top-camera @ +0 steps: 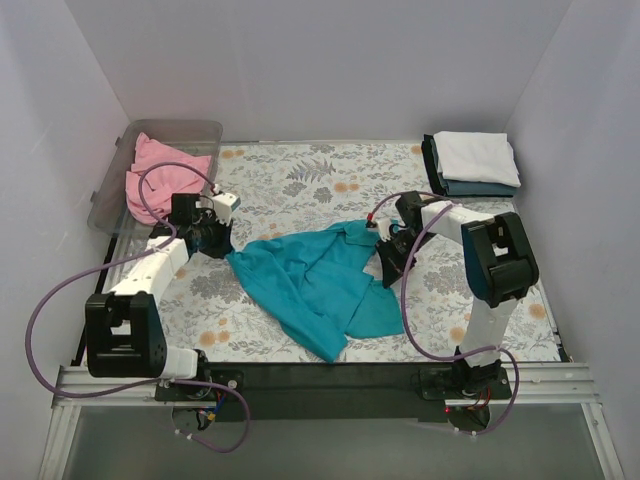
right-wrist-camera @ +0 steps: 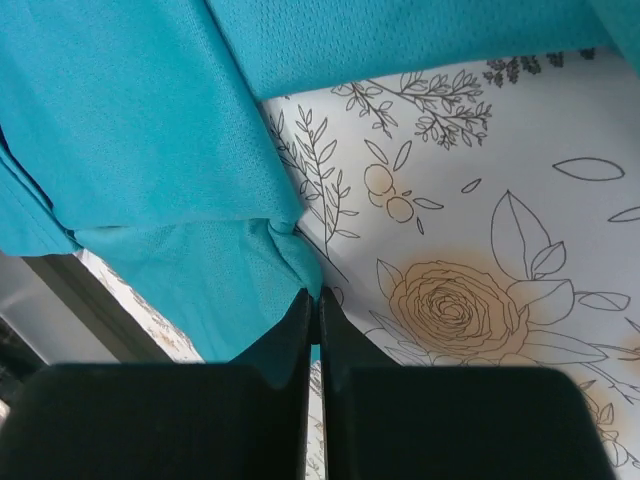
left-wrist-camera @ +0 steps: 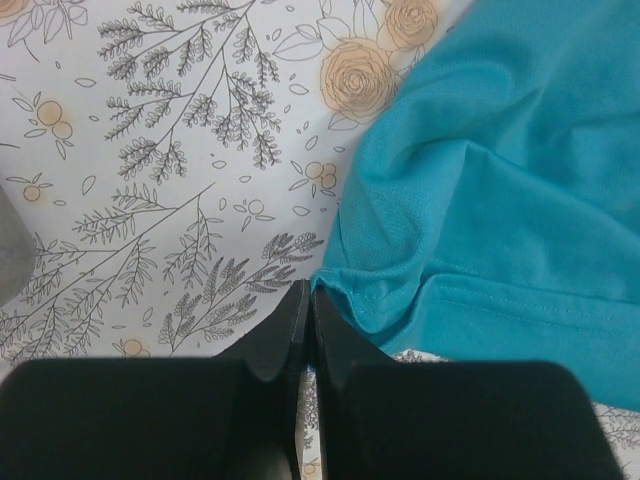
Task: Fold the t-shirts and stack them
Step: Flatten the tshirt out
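Top external view first, and the teal t-shirt [top-camera: 310, 280] is right in the middle of the floral table cloth [top-camera: 290, 180], spread out loose and rumpled, unfolded, with one long point trailing toward the near edge. Both arms are on it! The left gripper [top-camera: 213, 240] sits at the shirt's left edge, the right gripper [top-camera: 385, 262] at its right edge, the cloth lying between the two. Over to the left wrist camera: black fingers pressed together, no gap showing, and the stitched hem corner of the teal t-shirt bunches up right at their tips, so that reads as a pinch on the hem, the table cloth flat beneath. Right wrist camera now: fingers drawn in close too, a gathered fold of teal fabric lying at the tips, and the cloth drapes away up and to the left while roses and leaves of the table cloth show to the right. So that is only the left hand clamped on the shirt, the right one shut and empty at the other side. Elsewhere, the pink t-shirt [top-camera: 160, 170] lies crumpled in the clear bin [top-camera: 190, 130] at the far left corner. At the far right corner there is a neat pile: the white t-shirt [top-camera: 475, 155] folded on top of the dark grey-blue t-shirt [top-camera: 490, 187], well apart from the teal one.
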